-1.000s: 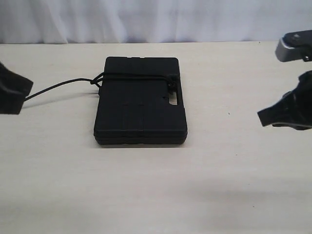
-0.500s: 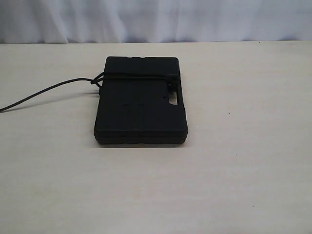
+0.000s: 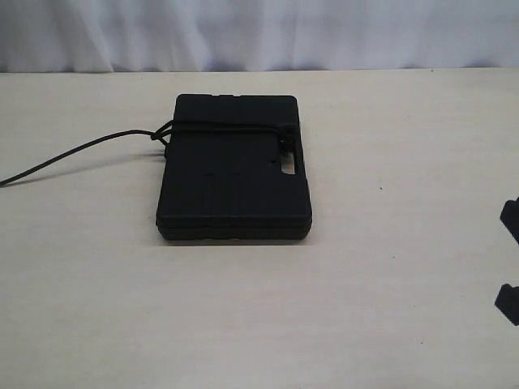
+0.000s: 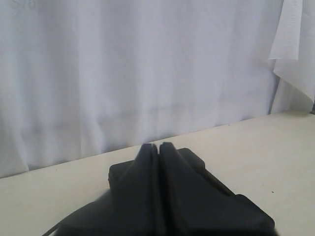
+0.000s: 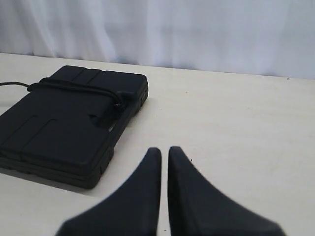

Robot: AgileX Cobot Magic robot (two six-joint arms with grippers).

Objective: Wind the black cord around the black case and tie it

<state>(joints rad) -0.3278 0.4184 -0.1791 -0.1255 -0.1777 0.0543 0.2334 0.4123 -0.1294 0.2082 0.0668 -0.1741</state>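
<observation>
The black case [image 3: 235, 174] lies flat in the middle of the table. The black cord [image 3: 223, 126] runs across its far end, with a knot [image 3: 285, 144] at the case's left edge. A loose tail [image 3: 73, 154] trails off to the left edge. In the right wrist view the case [image 5: 64, 130] and the cord [image 5: 74, 87] lie ahead of my right gripper [image 5: 164, 150], which is shut, empty and apart from the case. My left gripper [image 4: 156, 146] is shut with nothing in it and faces the curtain. It is out of the exterior view.
A white curtain [image 3: 259, 32] hangs along the table's far edge. The pale wooden table [image 3: 389, 267] spreads around the case. Two dark bits of the right arm [image 3: 509, 259] show at the right edge of the exterior view.
A second ago both arms stood at the left and right edges of the exterior view. Both then left it; now only dark bits show low at the right edge. Case and cord have not moved.
</observation>
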